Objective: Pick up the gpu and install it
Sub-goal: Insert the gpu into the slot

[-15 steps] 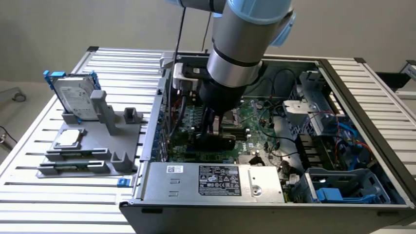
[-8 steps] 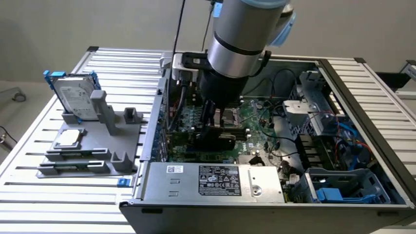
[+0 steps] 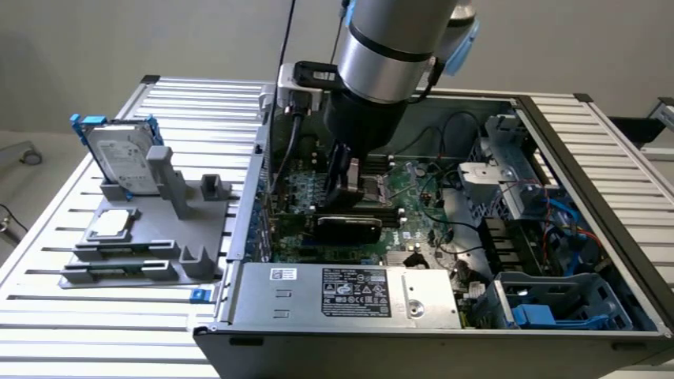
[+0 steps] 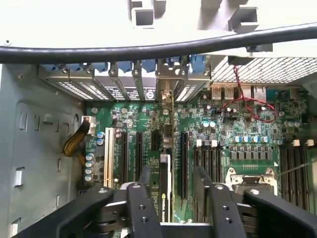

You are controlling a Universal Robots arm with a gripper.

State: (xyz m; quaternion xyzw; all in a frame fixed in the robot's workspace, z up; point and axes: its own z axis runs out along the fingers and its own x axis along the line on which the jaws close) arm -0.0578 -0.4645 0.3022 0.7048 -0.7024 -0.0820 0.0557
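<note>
Gpu [image 4: 165,186] stands on edge between gripper [image 4: 173,181] fingers [image 4: 144,184], directly below wrist, over motherboard [image 4: 237,131] expansion slots inside computer case [image 3: 589,150]. Fingers sit either side of card; pads are not pressing it; whether they are closing or have let go, cannot tell. In exterior view, black cover of card [image 3: 348,227] shows just under gripper. Judgement: light, thin, stiff board; fragile at edge connector and components; best held by flat faces near top edge, clear of bracket. Power supply [image 3: 353,290] lies nearer camera than gripper. Hard drive [image 3: 121,158] and processor chip [image 3: 110,224] rest on grey fixture outside case, well apart.
</note>
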